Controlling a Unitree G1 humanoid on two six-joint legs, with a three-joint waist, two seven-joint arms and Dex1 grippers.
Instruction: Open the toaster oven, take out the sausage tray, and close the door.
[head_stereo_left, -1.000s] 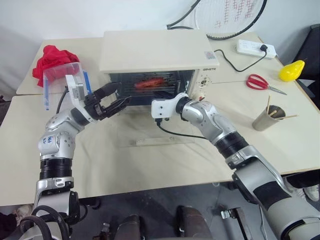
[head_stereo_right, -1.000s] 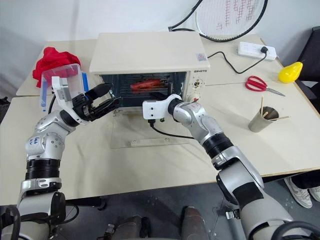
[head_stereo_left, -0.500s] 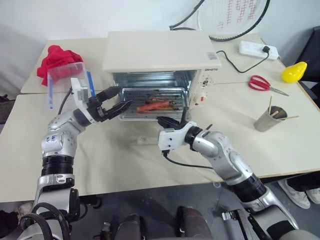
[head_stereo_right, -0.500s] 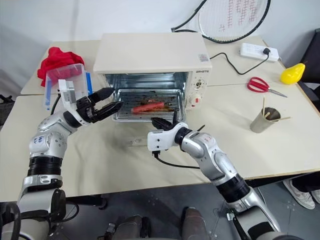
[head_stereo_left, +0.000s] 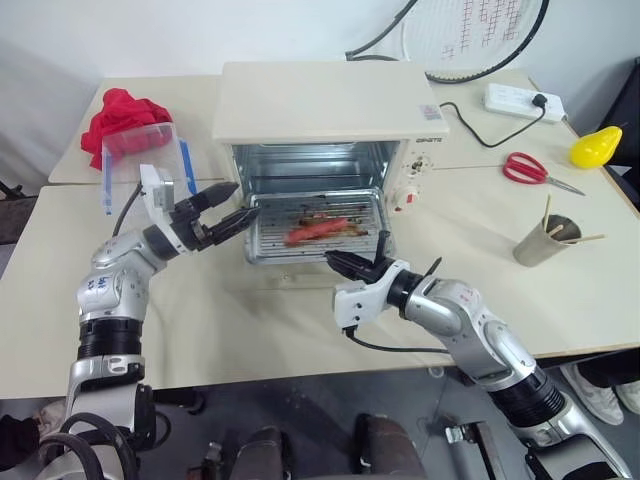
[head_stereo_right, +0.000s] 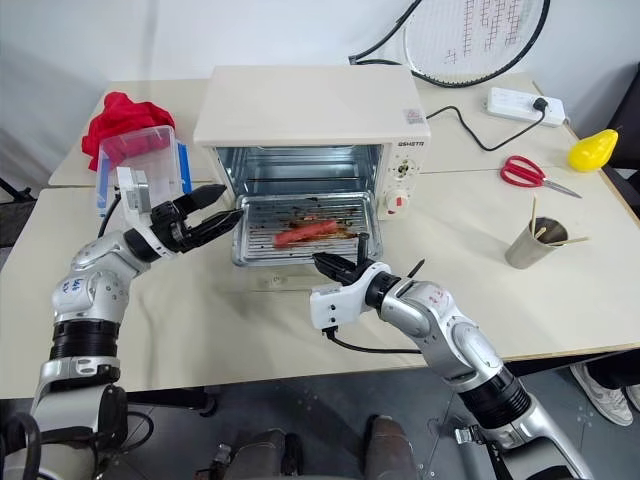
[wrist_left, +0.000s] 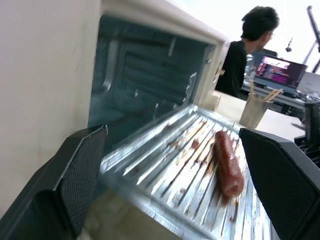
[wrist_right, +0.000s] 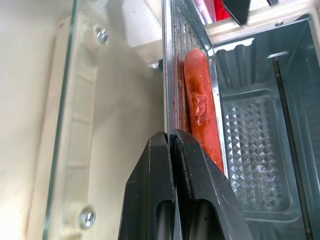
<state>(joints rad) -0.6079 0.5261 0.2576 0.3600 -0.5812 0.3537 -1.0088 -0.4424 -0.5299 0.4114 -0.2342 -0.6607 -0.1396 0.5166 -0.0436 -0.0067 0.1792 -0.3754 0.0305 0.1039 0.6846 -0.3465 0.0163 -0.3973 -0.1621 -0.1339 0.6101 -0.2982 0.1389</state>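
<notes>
1. The right gripper (head_stereo_right: 338, 264) is pinching the front rim of the sausage tray (head_stereo_right: 300, 232) with closed fingers.
2. The tray is sticking almost completely out of the toaster oven (head_stereo_right: 310, 110), above the lowered door (wrist_right: 60, 125).
3. The left gripper (head_stereo_right: 215, 212) is hovering beside the tray's left edge, fingers wide.

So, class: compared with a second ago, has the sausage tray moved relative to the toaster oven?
Yes. The sausage tray has slid forward out of the toaster oven, toward the robot, and now sticks out over the open door, its front rim pinched by the right claw.
</notes>
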